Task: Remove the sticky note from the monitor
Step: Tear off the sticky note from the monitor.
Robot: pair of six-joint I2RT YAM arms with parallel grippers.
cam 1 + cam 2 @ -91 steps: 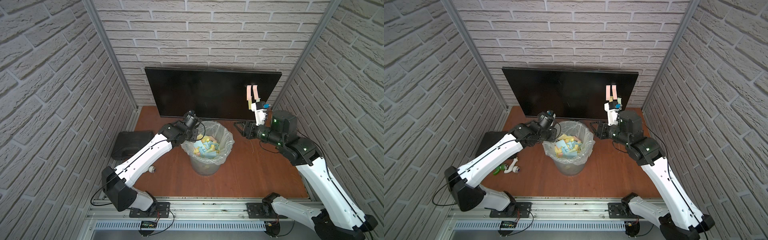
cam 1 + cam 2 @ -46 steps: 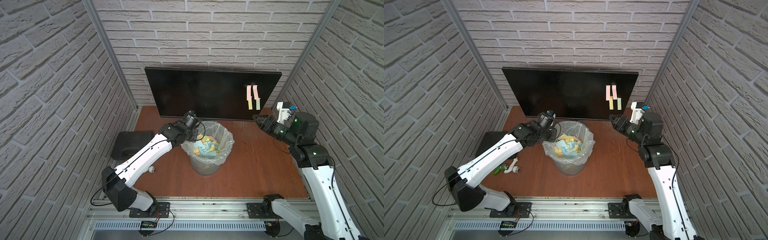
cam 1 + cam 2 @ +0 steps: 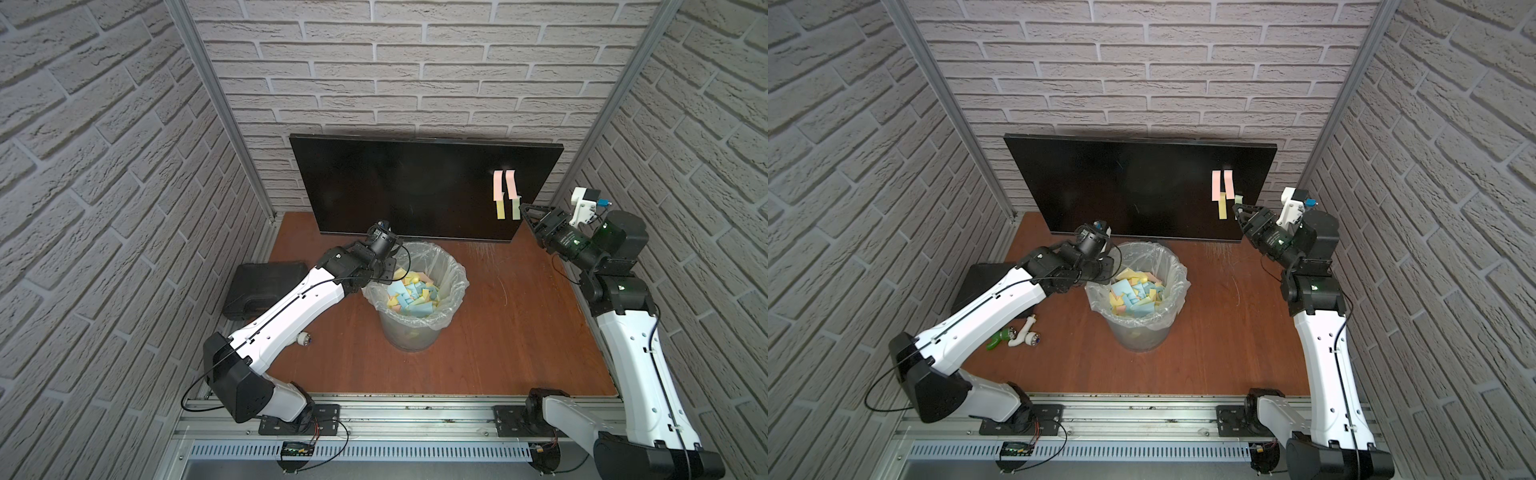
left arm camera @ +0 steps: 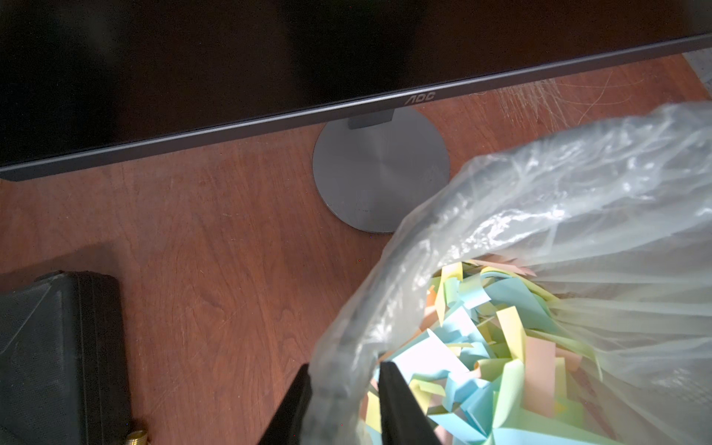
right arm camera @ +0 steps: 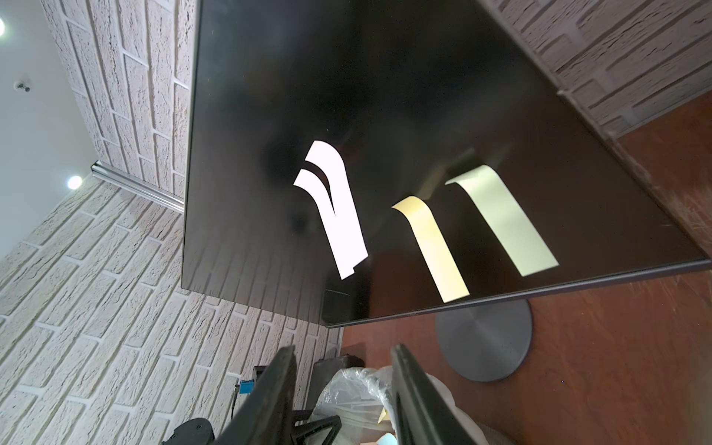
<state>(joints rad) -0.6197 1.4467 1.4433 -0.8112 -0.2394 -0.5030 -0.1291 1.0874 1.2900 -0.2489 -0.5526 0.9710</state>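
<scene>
Right wrist view gave me the best read. The monitor [image 5: 424, 96] filled it, with a pair of pink notes [image 5: 339, 215], a yellow note [image 5: 435, 250] and a green note [image 5: 504, 227] stuck to the dark glass, one end of each curling off the surface. The right gripper [image 5: 343, 389] had its jaws apart with nothing between them, and the notes lay ahead of the fingers, not yet touched. In both top views its tips sat just beside the green note [image 3: 515, 210], near the screen's right edge, so I judged that one the sticky note to take. The left gripper [image 4: 346, 408] was clamped on the liner-covered rim of the bin [image 3: 411, 336], which stood in front of the monitor.

To do the reach well, I reckoned I should aim for the lifted end, where a finger could slip behind the paper, and close fully before pulling. The pull should run along the strip, peeling it, not straight out. I wanted light contact only, because the panel stood on a round base [image 5: 485, 343] and might rock if pushed. The yellow note hung close by, so a narrow approach mattered.
</scene>
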